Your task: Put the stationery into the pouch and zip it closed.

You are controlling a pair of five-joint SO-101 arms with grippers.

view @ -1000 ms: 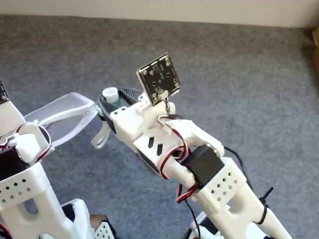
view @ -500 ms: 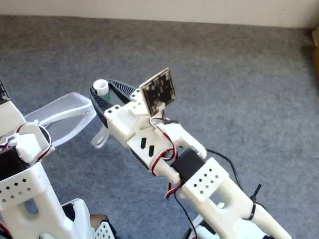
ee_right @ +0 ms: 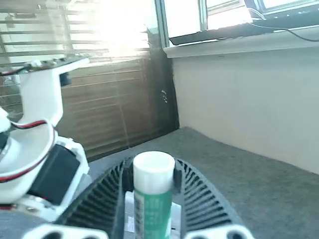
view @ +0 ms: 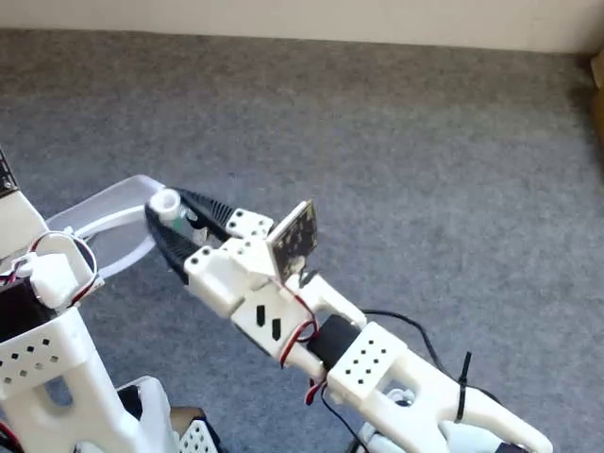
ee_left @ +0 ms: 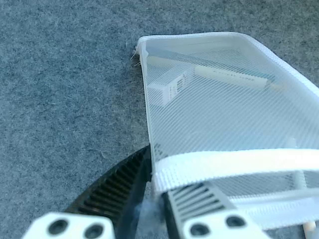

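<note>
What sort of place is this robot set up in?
Probably an indoor room, perhaps an office or home: grey carpet-like surface, slatted blinds, a window ledge above a plain wall.

Glue stick [ee_right: 152,196] in right tool [view: 167,208], beside pouch [ee_left: 219,109] in left tool [ee_left: 156,172]

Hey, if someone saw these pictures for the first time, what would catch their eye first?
The right pincer grips a green glue stick with a white cap, holding it upright at the end of the clear pouch. The left pincer is clamped on that pouch's white edge band, near one corner.
</note>
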